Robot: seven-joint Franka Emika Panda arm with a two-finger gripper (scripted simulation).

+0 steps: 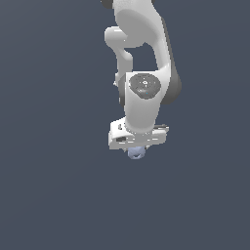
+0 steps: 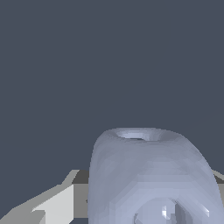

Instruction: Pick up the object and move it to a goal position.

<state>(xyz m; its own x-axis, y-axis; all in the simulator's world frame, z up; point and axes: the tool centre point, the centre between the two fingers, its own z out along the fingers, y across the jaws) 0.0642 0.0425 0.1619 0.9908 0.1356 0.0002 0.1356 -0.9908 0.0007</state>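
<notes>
In the exterior view we see the white arm (image 1: 141,58) reaching down from the top of the frame, its round wrist joint facing the camera. Under it sits the end effector (image 1: 137,146), a flat white body whose fingers we cannot make out because the body hides them. The block (image 1: 136,153) shows as a small pale lavender-blue lump poking out directly beneath that body, touching its lower edge, near the middle of the frame and slightly toward the exterior view's right. Around it we see only a uniform dark blue-grey surface with no edge or shadow, so we cannot tell whether the block rests on it or hangs above it. In the wrist view the block (image 2: 151,175) fills much of the frame: a rounded, glossy, pale blue form with a shallow circular ring on the face turned away from the camera and a second round dimple on the near side. A white and grey finger (image 2: 52,205) lies just beside one flank of the block, and a thin grey sliver shows at the opposite flank. We read the end effector as clamped on the block, with the block held between its fingers.
</notes>
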